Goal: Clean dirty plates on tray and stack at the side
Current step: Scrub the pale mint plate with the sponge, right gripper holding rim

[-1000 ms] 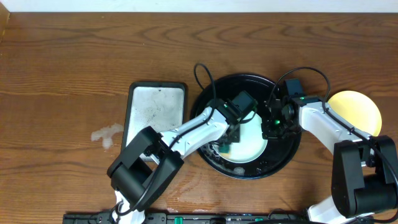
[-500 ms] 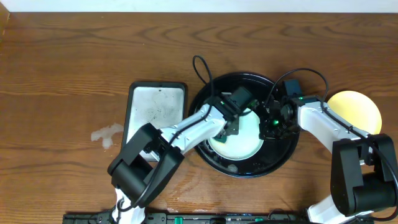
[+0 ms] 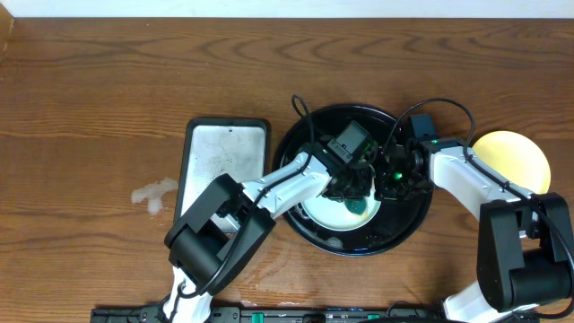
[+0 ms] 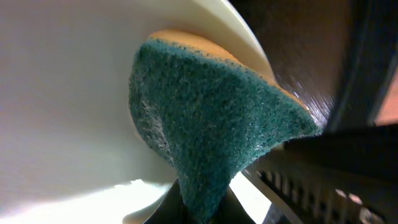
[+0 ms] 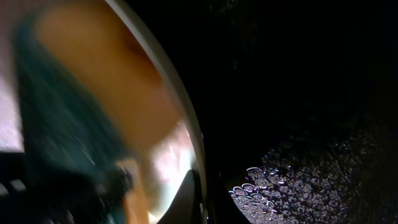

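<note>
Wooden table (image 3: 90,108), glossy black tray (image 3: 396,229), pale plate (image 3: 327,213) inside, left claw (image 3: 352,188) pinching green sponge (image 4: 211,118), right claw (image 3: 390,179) state unclear

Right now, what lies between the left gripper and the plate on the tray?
A green-and-orange sponge, pinched in the left gripper and pressed against the pale plate. The left wrist view shows it best.

Table (image 3: 90,90), black tray (image 3: 408,224), grey tray (image 3: 224,161), yellow plate (image 3: 516,157)

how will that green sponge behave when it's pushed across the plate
Probably soft and floppy: the sponge is squeezed narrow where it is pinched and fans out above. Its rough green face likely drags rather than slides on the smooth plate.
</note>
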Controlling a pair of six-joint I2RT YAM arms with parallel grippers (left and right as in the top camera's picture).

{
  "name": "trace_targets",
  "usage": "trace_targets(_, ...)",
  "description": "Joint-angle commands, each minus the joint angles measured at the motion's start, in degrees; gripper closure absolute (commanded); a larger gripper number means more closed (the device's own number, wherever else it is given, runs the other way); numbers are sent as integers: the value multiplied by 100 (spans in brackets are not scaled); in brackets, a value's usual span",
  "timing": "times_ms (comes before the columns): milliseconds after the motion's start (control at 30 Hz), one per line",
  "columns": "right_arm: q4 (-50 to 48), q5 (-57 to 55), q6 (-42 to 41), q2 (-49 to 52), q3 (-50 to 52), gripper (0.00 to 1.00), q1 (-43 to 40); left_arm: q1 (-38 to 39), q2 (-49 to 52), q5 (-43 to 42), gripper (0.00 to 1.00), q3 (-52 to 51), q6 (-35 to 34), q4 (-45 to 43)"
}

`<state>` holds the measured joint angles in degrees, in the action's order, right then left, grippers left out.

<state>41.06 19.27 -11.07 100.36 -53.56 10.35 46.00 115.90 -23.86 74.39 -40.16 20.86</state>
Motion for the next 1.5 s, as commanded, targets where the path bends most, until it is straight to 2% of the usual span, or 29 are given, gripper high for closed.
trace_targets(0,9,-442,81,149,87,99,20,96,210,-743,92,-118,26,68)
trace_targets(133,22,-442,81,149,87,99,24,70,210,-726,92,-120,199,341)
trace_targets(233,50,-444,81,149,87,99,22,-39,210,-302,92,-118,199,680)
trace_targets(567,50,-444,83,149,87,99,20,-623,184,2841,93,-98,199,2295)
trace_targets(800,57,-553,83,149,87,99,17,-730,52,4264,93,151,197,2706)
trace_targets(867,63,-551,83,149,87,99,17,-730,50,4151,93,208,195,2579)
trace_targets(933,70,-553,83,149,87,99,17,-730,52,3657,93,208,195,2315)
trace_targets(1100,76,-551,83,149,87,99,17,-730,153,1565,93,179,160,1370)
trace_targets(1233,72,-551,83,149,85,99,17,-660,380,393,92,179,-208,811)
trace_targets(1467,74,-551,83,149,85,99,17,-223,509,-155,92,181,-214,656)
